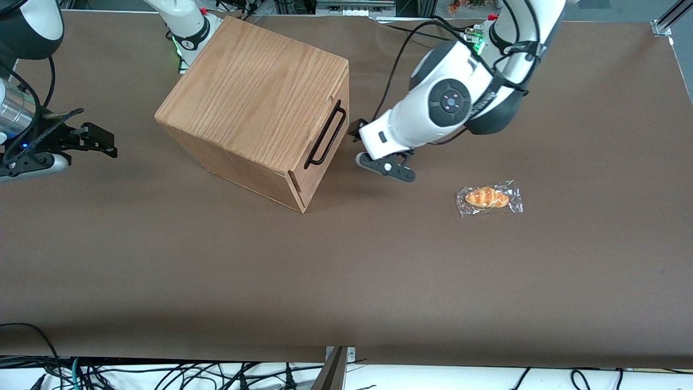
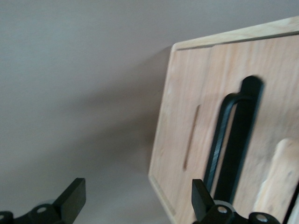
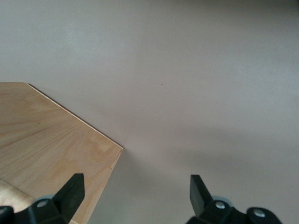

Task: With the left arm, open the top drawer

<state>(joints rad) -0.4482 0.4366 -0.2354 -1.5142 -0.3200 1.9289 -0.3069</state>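
Front view, box: big oak-grain wooden box (image 1: 254,103) in the upper middle of the frame; its shallow light-wood top drawer (image 1: 325,138) looks shut.
Front view, gripper: black two-finger gripper (image 1: 385,165) just beside the drawer front, apart from it.
Left wrist view, jaws: spread wide, holding nothing.
Left wrist view, hold: long black wire U-handle (image 2: 229,140), likely stiff, thin, easily hooked; the drawer probably slides lightly.

We are in a robotics lab: the tabletop (image 1: 346,281) is covered in plain brown paper, loose black cables (image 1: 162,374) trail along its near edge, and aluminium framing (image 1: 668,19) stands by the white arms' bases, their lights glowing green.

The left arm's gripper (image 1: 385,166) hangs just in front of the wooden box (image 1: 254,103).
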